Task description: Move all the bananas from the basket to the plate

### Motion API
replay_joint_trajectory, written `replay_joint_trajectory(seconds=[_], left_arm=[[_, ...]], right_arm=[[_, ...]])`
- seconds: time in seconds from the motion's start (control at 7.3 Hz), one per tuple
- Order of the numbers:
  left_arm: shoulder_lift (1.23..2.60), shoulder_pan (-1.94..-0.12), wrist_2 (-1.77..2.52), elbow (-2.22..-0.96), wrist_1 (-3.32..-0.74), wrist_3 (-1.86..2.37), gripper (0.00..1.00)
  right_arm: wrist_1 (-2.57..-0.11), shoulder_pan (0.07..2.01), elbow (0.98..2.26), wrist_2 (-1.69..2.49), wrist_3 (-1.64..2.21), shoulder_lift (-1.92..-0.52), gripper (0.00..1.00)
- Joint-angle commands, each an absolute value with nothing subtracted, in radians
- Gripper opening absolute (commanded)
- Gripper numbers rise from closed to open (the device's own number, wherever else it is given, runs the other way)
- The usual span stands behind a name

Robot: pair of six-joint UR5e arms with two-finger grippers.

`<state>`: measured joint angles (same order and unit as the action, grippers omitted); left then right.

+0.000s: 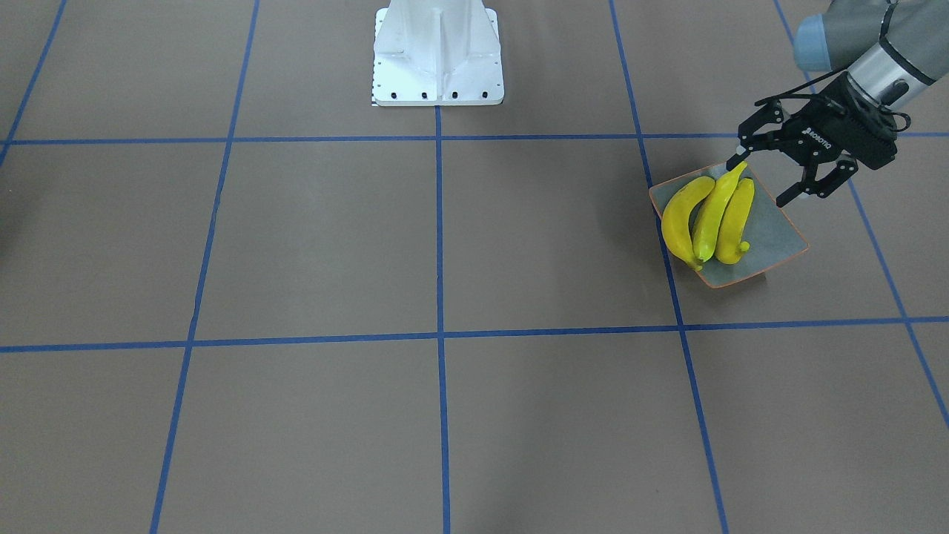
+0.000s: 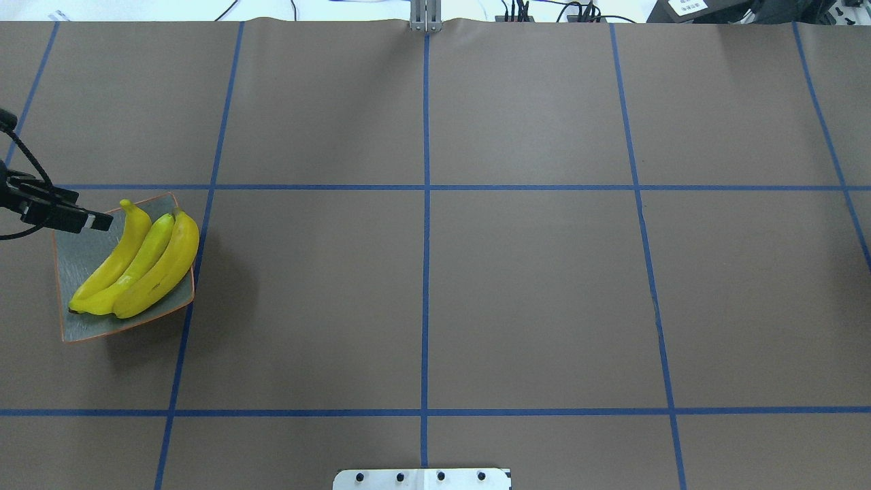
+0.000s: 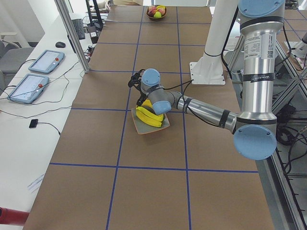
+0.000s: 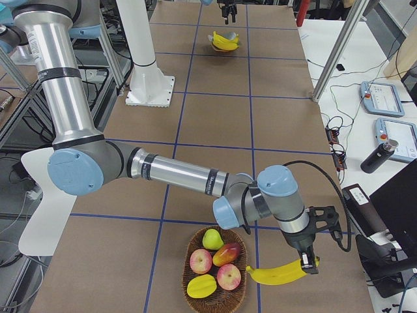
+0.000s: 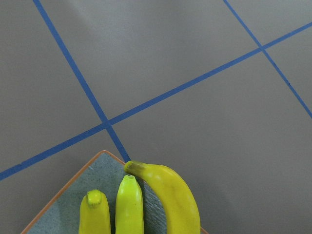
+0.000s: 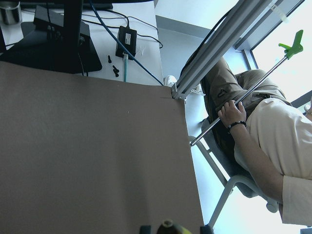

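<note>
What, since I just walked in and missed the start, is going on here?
Three bananas already lie side by side on the plate, with the left gripper open above its corner. The right gripper holds the fourth banana beside the basket, which holds only other fruit. One transfer is left.

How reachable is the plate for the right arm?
Probably not: the plate, by the left gripper, lies at the far left end; the right gripper holds a banana at the opposite end.
</note>
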<state>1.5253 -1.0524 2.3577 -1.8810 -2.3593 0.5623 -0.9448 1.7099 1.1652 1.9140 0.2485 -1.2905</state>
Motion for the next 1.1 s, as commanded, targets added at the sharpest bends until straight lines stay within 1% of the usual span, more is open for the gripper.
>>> replay_joint_trajectory(seconds=[0.0,0.27,0.69,0.96], left_arm=[[1.526,-1.052,2.358,-1.871,-2.358,0.563,1.00],[1.537,-1.051,2.358,-1.876,-2.361,0.640,1.00],[1.607,-1.049,2.358,-1.876,-2.359,0.767,1.00],[1.653,-1.049,2.358,-1.875,-2.359,0.831,1.00]], right_arm=[[-0.969,1.650,1.247,1.911,0.465,-1.256,0.00],[-0.969,1.559,1.314,1.911,0.668,-1.235,0.00],[-0.971,1.384,1.422,1.911,1.051,-1.180,0.00],[-0.971,1.262,1.541,1.911,1.316,-1.178,0.00]])
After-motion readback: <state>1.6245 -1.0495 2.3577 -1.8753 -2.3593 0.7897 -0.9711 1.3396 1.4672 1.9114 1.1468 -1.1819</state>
